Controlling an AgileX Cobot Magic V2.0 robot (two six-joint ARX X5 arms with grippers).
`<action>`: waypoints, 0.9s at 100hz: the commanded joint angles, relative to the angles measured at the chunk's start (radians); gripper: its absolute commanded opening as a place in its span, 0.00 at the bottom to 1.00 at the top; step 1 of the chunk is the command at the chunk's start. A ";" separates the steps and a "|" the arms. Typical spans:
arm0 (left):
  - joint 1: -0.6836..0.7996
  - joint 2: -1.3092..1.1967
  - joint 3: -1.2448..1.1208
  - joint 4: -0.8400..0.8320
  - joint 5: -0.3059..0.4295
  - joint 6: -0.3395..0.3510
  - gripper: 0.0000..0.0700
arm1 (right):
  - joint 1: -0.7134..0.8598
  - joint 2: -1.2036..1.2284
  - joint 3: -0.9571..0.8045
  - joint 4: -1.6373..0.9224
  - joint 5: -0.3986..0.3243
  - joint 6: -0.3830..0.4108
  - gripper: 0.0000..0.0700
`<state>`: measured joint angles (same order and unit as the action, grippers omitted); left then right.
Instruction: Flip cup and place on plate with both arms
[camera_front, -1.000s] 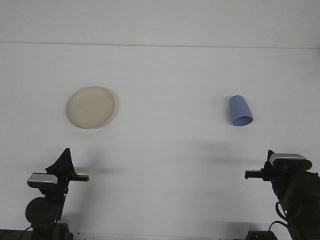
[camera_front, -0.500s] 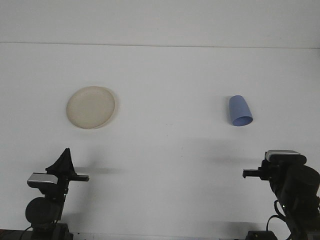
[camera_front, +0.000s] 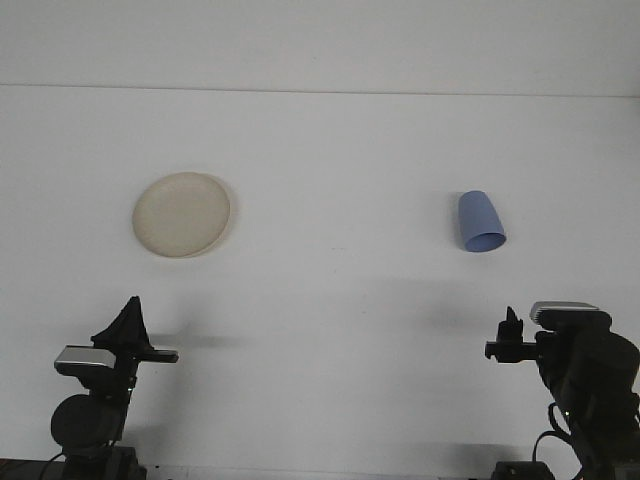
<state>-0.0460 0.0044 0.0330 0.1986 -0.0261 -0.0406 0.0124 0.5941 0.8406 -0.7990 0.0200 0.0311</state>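
Two robot arms sat low at the near edge of a white desk (camera_front: 330, 330). A blue cup (camera_front: 480, 222) lay on its side at about two o'clock from the desk's centre, apart from a beige plate (camera_front: 182, 214) at about ten o'clock. Neither the left gripper (camera_front: 130, 330) nor the right gripper (camera_front: 510, 338) showed clearly whether its jaws were parted

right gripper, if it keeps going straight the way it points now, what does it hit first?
It seems to point left, along the table's near edge. That line passes well short of the blue cup; the table top would be first, though depth is unclear.
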 joint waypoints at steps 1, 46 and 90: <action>0.002 -0.001 -0.019 0.012 0.003 0.003 0.02 | 0.002 0.005 0.013 0.016 -0.002 0.003 0.70; 0.002 -0.001 -0.019 0.012 0.003 0.003 0.02 | -0.001 0.288 -0.051 0.446 -0.023 -0.008 0.70; 0.002 -0.001 -0.019 0.012 0.003 0.003 0.02 | -0.046 0.515 -0.336 0.958 -0.020 0.001 0.70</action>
<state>-0.0460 0.0044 0.0330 0.1986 -0.0261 -0.0406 -0.0223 1.0714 0.5064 0.0990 -0.0002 0.0311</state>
